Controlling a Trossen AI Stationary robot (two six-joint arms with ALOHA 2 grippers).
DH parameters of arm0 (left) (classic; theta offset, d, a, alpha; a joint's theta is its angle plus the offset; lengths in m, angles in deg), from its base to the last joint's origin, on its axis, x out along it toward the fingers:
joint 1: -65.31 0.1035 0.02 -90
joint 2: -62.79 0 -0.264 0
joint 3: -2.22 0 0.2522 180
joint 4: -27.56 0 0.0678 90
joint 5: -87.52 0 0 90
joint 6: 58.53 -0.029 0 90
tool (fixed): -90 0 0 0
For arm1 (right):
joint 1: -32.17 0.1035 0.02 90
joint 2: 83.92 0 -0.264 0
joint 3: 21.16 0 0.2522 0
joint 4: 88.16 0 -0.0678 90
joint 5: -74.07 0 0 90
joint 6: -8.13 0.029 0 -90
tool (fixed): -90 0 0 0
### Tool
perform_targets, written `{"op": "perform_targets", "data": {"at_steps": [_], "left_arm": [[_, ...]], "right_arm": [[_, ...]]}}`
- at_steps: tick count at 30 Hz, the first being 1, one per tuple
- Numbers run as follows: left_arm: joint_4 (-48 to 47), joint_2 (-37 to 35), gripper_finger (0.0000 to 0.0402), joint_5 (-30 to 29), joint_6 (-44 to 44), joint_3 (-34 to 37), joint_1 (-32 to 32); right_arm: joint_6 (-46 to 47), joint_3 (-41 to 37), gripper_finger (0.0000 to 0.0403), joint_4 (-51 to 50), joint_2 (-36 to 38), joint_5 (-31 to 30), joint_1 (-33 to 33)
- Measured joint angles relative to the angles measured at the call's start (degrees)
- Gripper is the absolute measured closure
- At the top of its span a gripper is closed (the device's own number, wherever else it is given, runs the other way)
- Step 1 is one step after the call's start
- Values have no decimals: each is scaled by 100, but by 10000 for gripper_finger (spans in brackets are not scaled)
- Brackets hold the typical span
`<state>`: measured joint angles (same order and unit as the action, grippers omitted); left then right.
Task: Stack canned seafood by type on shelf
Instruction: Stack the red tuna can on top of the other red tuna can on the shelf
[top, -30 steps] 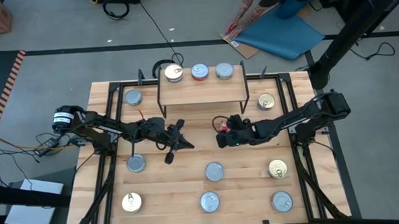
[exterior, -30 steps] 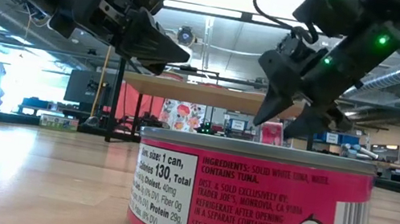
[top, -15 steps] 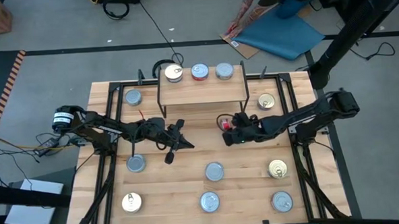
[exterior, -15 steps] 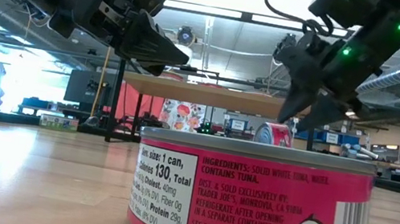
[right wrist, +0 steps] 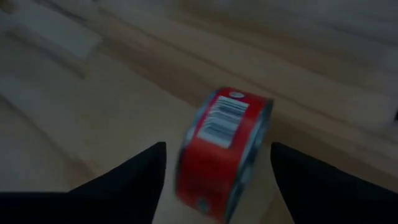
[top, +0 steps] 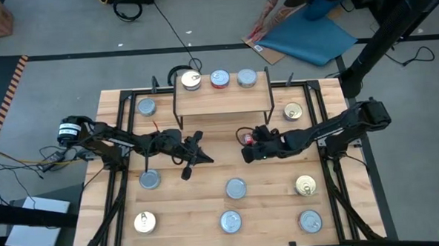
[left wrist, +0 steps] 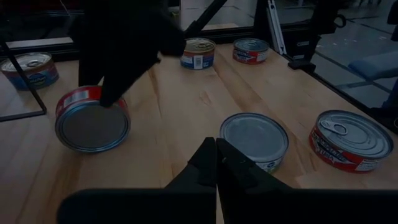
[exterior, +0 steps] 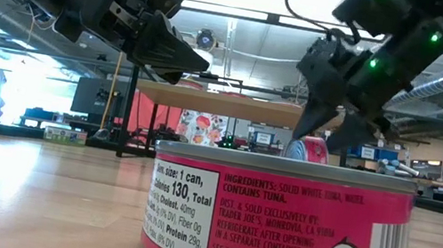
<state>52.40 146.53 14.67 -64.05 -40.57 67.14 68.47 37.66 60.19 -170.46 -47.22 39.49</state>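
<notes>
A red tin point(right wrist: 225, 146) stands on its edge, tilted, on the table point(top: 207, 179) just in front of the shelf point(top: 222, 102), near the shelf's right front leg. The right gripper point(top: 248, 146) hangs over it with its fingers point(right wrist: 134, 171) spread wide to either side of the tin, not closed on it; in the left wrist view its dark bulk covers the tin's upper rim. On the shelf's back edge three tins sit in a row: a gold one point(top: 192, 81), a blue-topped one point(top: 220, 79) and a silver one point(top: 246, 79), leaving the front strip of the board bare. The left gripper point(top: 197, 148) hovers above the table's middle, left of the red tin and well apart from it, its fingers pressed together on nothing. Between the two grippers the wood is open. Other tins lie spread toward the table's edges: a silver one point(top: 146, 107) left of the shelf, a gold one point(top: 293, 112) right of it, one point(top: 149, 179) below the left arm, and five more along the near side, among them a silver tin point(top: 236, 187) and a gold one point(top: 305, 184).
</notes>
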Motion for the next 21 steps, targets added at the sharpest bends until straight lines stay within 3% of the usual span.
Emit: {"op": "perform_targets", "data": {"at_steps": [6,10,16,21], "left_arm": [[1,0,401,0,0,0,0],[7,2,401,-5,0,0,2],[231,2,401,-71,-19,0,4],[409,2,401,-127,-175,0,7]], "right_arm": [[-50,0,101,0,-212,-4,-66],[-242,0,150,7,-187,-23,-67],[-744,4,262,6,-156,135,-67],[-2119,533,263,-249,-88,369,28]]}}
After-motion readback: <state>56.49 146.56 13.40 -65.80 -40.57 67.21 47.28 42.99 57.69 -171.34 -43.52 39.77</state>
